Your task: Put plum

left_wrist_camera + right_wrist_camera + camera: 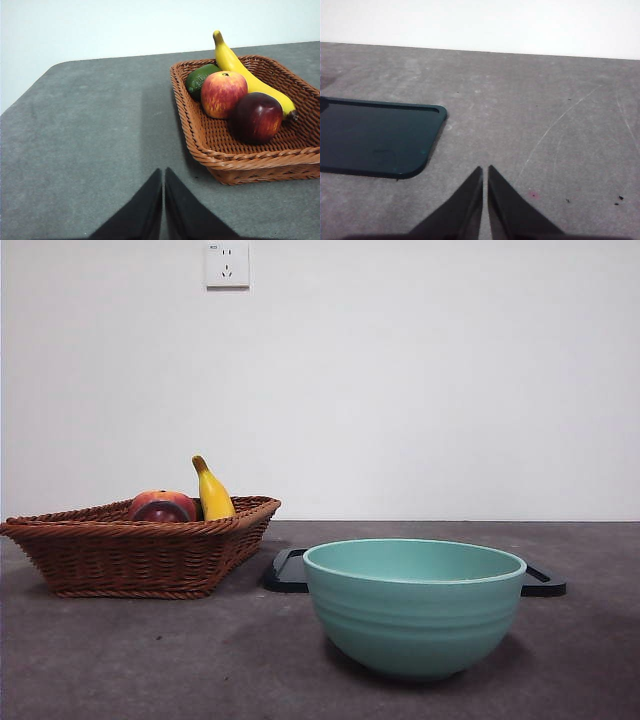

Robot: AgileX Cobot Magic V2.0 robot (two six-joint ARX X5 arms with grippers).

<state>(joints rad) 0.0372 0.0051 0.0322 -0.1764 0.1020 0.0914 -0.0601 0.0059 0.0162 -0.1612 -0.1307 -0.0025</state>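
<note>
The plum [256, 117] lies in the wicker basket [200, 145], at the end nearest the left gripper [163, 172], touching the red-orange fruit [223, 93] on one side and the banana [250, 75] behind it; a green fruit [200, 79] sits farther back. In the front view the basket wall hides most of the plum, so only its dark top shows beside the red-orange fruit. The left gripper's jaws are pressed nearly together and hold nothing, and it hangs over bare table [90, 130] just off the basket's rim. The right gripper [485, 172] is likewise pinched to a slit and empty, over open table beside the dark tray [375, 137]. The likely trouble is crowding: jaws lowered around the plum could nudge the neighbouring fruit or pinch the banana, and the glossy round skin may slip from a shallow grip. The raised woven rim could also catch a low approach. Room is best from above. The teal bowl [414, 605] stands apart from the basket with clear table between, its mouth wide and unobstructed.
</note>
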